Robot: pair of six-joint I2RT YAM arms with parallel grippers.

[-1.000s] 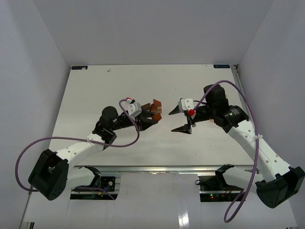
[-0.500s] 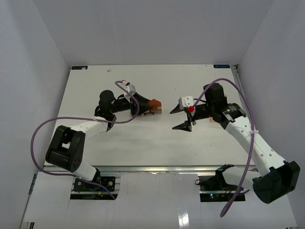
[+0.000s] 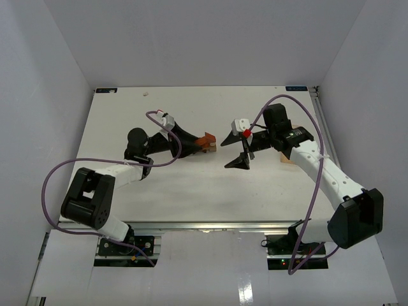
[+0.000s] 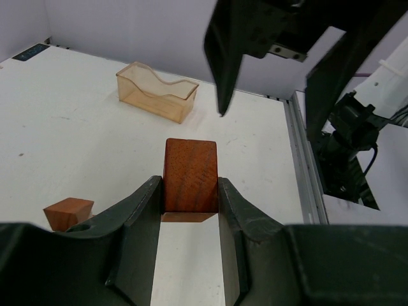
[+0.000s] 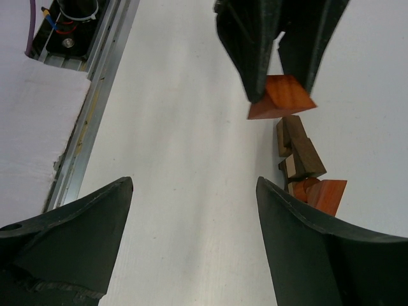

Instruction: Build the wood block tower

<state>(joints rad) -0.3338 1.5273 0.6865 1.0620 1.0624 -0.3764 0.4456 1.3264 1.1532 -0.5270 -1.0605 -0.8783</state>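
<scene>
Jaws of the left gripper (image 4: 189, 191) pinch a reddish-brown block (image 4: 190, 171) near the wood block tower (image 5: 298, 158), a low cluster mid-right in the right wrist view. The right gripper (image 5: 193, 191) stands spread and empty. The block should probably go over to the right gripper, which closes on it before the left one's release.

The block (image 4: 189, 175) between the left fingers (image 4: 141, 220) is reddish-brown wood, smooth, with fine visible grain; the fingers themselves look like matt black plastic. Beyond them, a translucent amber plastic tray (image 4: 153, 102) shines glossy on the matt white surface (image 4: 76, 146).
</scene>
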